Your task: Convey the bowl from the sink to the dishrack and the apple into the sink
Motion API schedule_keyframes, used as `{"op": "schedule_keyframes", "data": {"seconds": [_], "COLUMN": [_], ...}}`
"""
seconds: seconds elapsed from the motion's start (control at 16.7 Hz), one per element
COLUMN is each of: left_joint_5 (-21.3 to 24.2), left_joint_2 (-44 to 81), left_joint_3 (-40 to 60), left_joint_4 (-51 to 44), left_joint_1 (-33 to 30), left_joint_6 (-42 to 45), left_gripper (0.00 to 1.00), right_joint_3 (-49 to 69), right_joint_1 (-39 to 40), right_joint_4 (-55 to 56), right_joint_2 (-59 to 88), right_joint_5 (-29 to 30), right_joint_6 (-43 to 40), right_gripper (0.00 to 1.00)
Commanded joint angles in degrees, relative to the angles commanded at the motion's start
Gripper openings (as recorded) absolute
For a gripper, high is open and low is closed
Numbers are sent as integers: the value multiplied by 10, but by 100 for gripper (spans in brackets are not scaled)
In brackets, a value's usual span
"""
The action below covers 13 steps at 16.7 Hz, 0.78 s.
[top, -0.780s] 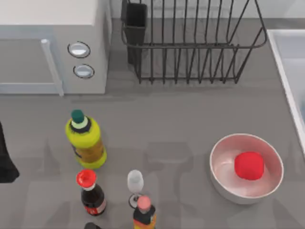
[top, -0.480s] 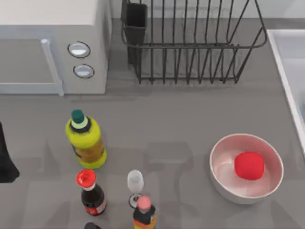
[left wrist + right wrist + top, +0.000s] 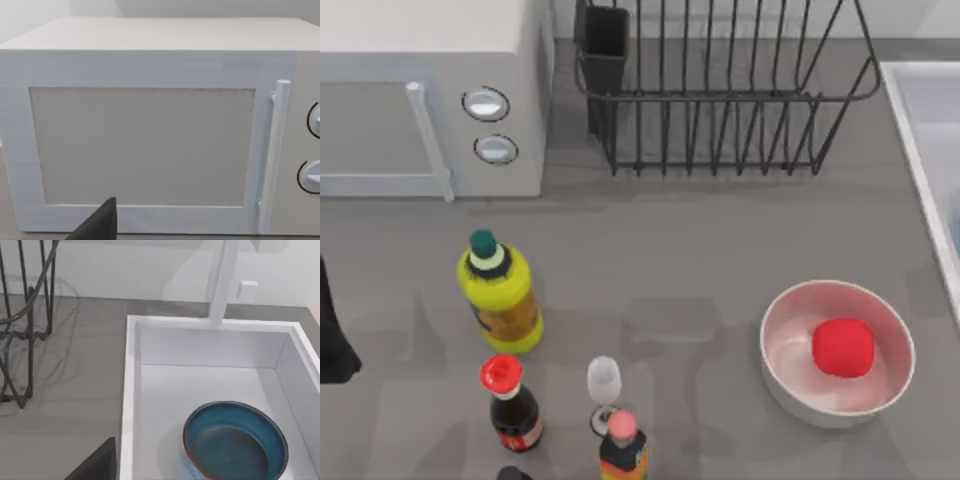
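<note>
A white microwave faces the camera, door shut, with a dark claw tip just before it.

The left arm is a plain matte black shape, left of the yellow bottle. Each wrist view shows one smooth, dark, pointed finger.

The middle of the table lies bare between the dishrack at the far edge and the white bowl near right. Bottles and a glass crowd the near left, close together. The microwave blocks the far left. Inside the sink, the bowl sits toward the near side, with open floor beyond it; a tap post rises at the far rim.
</note>
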Motion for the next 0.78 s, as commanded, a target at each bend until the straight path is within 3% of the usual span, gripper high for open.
{"op": "schedule_keyframes", "data": {"seconds": [0.78], "left_joint_5": [0], "left_joint_2": [0], "left_joint_3": [0], "left_joint_4": [0], "left_joint_1": [0], "left_joint_6": [0], "left_gripper": [100], "right_joint_3": [692], "right_joint_1": [-114], "right_joint_4": [-370], "right_joint_2": [762], "right_joint_5": [-9], "right_joint_6": [-106], "right_gripper": [100]}}
